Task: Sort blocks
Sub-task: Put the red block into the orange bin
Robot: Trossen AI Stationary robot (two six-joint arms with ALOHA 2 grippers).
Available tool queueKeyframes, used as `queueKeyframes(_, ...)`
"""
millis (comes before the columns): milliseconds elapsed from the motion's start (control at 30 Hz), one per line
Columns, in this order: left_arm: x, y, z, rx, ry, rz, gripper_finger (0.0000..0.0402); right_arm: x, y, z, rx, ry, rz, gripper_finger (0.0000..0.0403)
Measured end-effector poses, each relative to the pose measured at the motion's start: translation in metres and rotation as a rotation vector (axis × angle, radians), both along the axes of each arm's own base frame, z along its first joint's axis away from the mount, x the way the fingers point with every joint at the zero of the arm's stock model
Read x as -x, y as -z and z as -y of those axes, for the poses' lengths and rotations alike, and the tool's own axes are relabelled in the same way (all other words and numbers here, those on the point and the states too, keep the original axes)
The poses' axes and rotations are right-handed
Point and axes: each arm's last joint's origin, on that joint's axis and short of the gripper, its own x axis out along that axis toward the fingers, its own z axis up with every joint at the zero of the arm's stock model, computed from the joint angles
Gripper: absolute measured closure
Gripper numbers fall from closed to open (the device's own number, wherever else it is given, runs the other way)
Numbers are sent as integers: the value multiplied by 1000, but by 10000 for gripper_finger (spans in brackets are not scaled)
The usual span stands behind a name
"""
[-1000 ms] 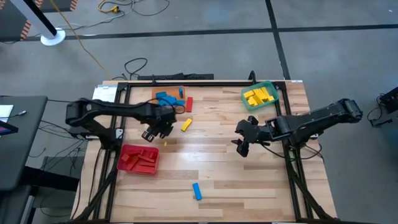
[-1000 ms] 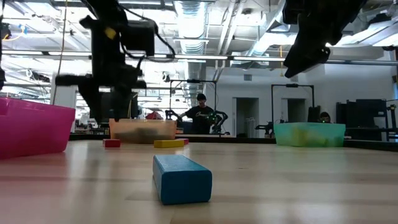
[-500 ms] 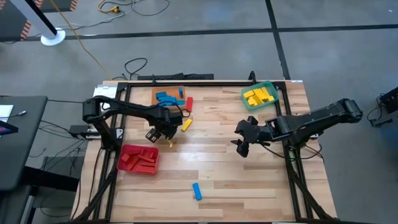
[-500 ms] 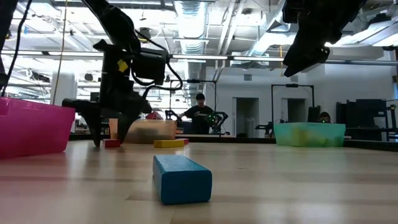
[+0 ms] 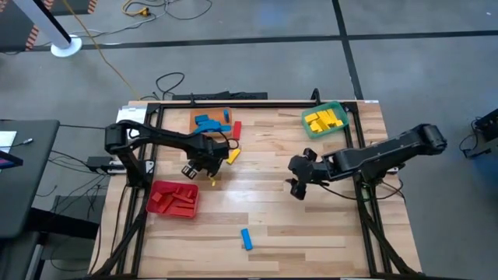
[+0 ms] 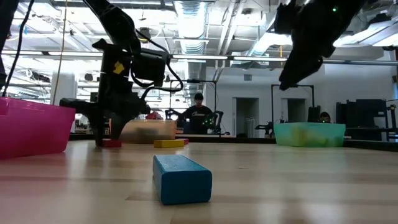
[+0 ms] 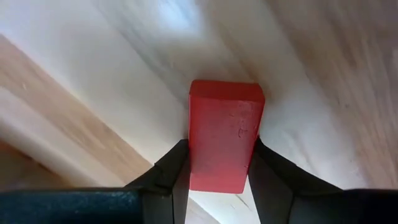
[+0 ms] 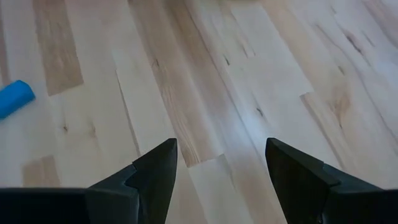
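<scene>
A pale, plank-grained wooden surface (image 5: 272, 210) framed by black metal rails stands on a grey concrete floor (image 5: 233, 54) crossed by dark seams and loose cables. The left claw (image 7: 219, 163) is lowered to the wood, its two dark fingers (image 7: 171, 171) pressed against the long sides of a small red rectangular block (image 7: 222, 142) that lies flat on the surface between them. Just beside this claw lies a flat yellow block (image 5: 233, 155), and beyond it sits an orange bin (image 5: 210, 120) holding blue blocks (image 5: 208, 123), with another red block (image 5: 236, 129) next to the bin. On the claw's near side rests a red bin (image 5: 173, 197) holding red blocks (image 5: 180, 199). The right claw (image 8: 216, 163) hangs above bare wood near the middle of the surface, fingers spread wide with nothing between them. A green bin (image 5: 325, 120) of yellow blocks (image 5: 324, 120) stands beyond it at the far corner, and a single blue block (image 5: 246, 239) lies well apart from both claws near the front edge; it also shows at the margin of the right wrist view (image 8: 15, 98). The low view looks into a workshop hall with ceiling strip lights (image 6: 189, 15) and exposed ducting, where a person in dark clothing (image 6: 199, 115) sits far behind the surface.
</scene>
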Motion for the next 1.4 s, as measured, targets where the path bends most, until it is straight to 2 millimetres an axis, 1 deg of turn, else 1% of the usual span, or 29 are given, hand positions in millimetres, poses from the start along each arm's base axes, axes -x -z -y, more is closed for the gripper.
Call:
queueKeyframes(100, -2, -5, -1, -30, -27, -14, 278, -3, 5, -1, 3, 2, -26, 143)
queueKeyframes(233, -9, -23, -3, -82, -57, -14, 278, -1, 4, 0, 0, 4, -20, 143)
queueKeyframes(367, -16, -42, 4, -75, -78, -24, 277, 1, -1, -3, -7, -7, 6, 143)
queueKeyframes(467, -18, -62, 15, -77, -84, -3, 277, 1, -2, -8, -10, -27, 17, 143)
queueKeyframes(633, -13, -101, 44, -44, -99, 60, 275, 2, -1, -17, -13, -63, 23, 143)
queueKeyframes(800, 5, -137, 85, 60, -122, 156, 275, 1, -4, -26, -25, -97, 63, 143)
queueKeyframes(933, 23, -154, 120, 189, -136, 229, 275, 0, -6, -34, -31, -133, 100, 143)
queueKeyframes(1033, 34, -160, 146, 236, -151, 258, 274, -1, -8, -40, -44, -155, 138, 143)
queueKeyframes(1200, 49, -159, 182, 261, -176, 270, 274, -4, -18, -55, -88, -203, 262, 143)
queueKeyframes(1300, 54, -155, 198, 251, -183, 267, 274, -9, -18, -66, -116, -228, 318, 143)
queueKeyframes(1400, 59, -156, 206, 223, -198, 313, 274, -18, -7, -79, -138, -243, 326, 143)
